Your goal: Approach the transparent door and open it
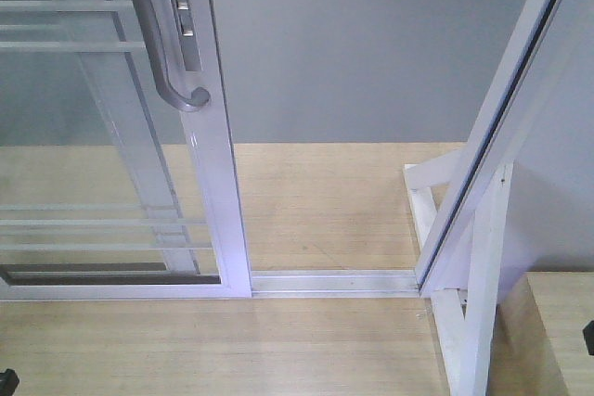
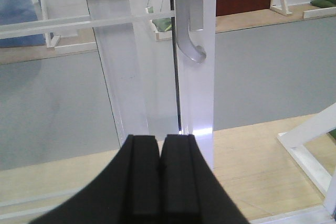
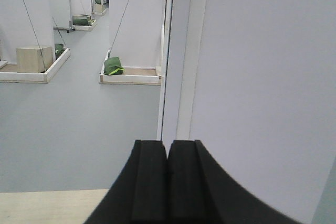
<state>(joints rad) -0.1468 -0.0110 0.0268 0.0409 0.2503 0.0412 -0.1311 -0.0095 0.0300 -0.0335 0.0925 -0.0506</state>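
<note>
Front view: we see the transparent door [image 1: 121, 136] at left, slid aside, its grey handle [image 1: 162, 34] on the right rail; a gap stands above the floor track [image 1: 334, 281].
Left wrist: our left end effector [image 2: 160, 182] is closed, empty, apart from the handle.
Right wrist: our right end effector [image 3: 168, 182] is closed, empty, facing a white panel [image 3: 262, 87].
Risk: closed pads could glance off the curved handle; we judge a misaligned push would jam the door.
</note>
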